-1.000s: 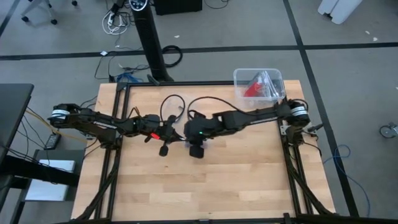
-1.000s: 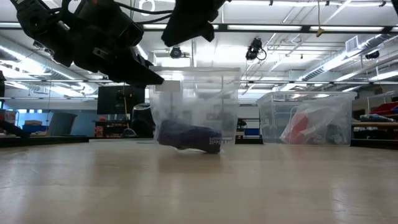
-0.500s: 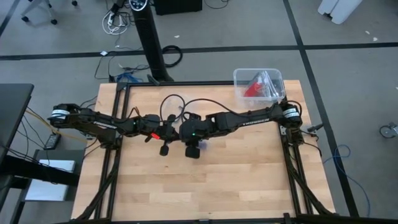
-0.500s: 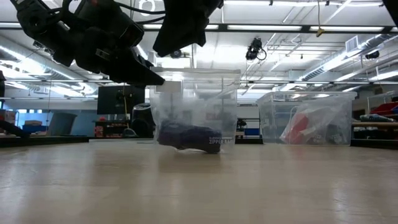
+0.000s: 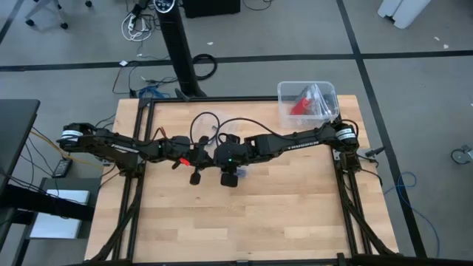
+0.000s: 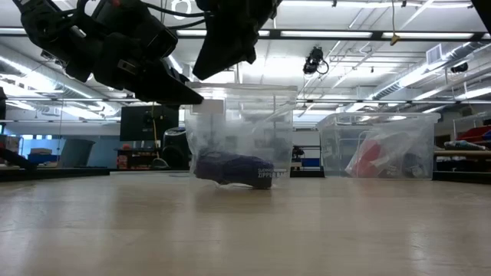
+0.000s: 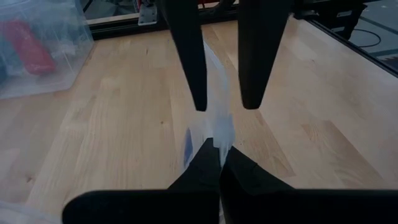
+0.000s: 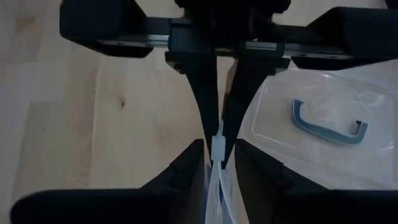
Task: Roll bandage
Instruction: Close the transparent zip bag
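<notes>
A clear zipper bag point(image 6: 242, 130) hangs at the table's middle, with the dark navy bandage point(image 6: 230, 169) bunched in its lower end. My left gripper point(image 7: 217, 163) is shut on the bag's top edge; it also shows in the high view point(image 5: 205, 156). My right gripper point(image 8: 219, 163) is open and faces it from the table's right. Its two fingers stand on either side of the same edge, apart from it; it shows in the high view too point(image 5: 219, 156). The arms hide most of the bag in the high view. My left gripper pinches the bag's top edge point(image 7: 216, 138) between its two fingers, only at their free ends. The fingers come nearly level from the table's left and lie across the edge. The bag hangs below, and its lower end with the bandage seems to rest on the table.
A clear bin point(image 5: 307, 100) with a red item stands at the table's far right corner. A clear plastic piece with a grey-blue handle point(image 8: 326, 124) lies on the wood close to the grippers. The table's near half point(image 5: 244, 222) is bare wood.
My right gripper has gone a little toward the table's left, closer to my left gripper and the bag's top edge. The bag and the bandage have stayed where they were.
</notes>
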Robot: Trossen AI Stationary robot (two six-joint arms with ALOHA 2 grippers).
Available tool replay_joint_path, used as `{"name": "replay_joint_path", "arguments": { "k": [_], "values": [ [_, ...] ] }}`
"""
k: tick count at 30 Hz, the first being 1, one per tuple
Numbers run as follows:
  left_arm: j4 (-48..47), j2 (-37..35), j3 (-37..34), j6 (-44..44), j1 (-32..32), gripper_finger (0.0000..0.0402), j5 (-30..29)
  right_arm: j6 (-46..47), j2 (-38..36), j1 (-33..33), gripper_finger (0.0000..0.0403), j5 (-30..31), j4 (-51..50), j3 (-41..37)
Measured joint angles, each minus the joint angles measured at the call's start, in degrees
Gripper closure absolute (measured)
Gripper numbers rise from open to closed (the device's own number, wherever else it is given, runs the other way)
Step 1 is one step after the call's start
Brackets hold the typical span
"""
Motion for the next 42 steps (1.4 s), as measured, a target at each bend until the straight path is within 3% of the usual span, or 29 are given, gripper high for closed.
{"name": "replay_joint_path", "arguments": {
  "k": [24,35,42],
  "values": [
    [0.4,0.0,0.0,-0.4,0.0,0.0402,0.0,-0.5,1.3,0.0,0.0321,-1.6,1.1,0.0],
    [0.4,0.0,0.0,-0.9,0.0,0.0402,0.0,0.1,1.6,0.1,0.0367,-1.1,0.1,0.0],
    [1.4,0.0,0.0,-1.1,0.0,0.0402,-0.1,6.5,1.4,0.1,0.0329,-1.9,-1.9,0.1]
  ]
}}
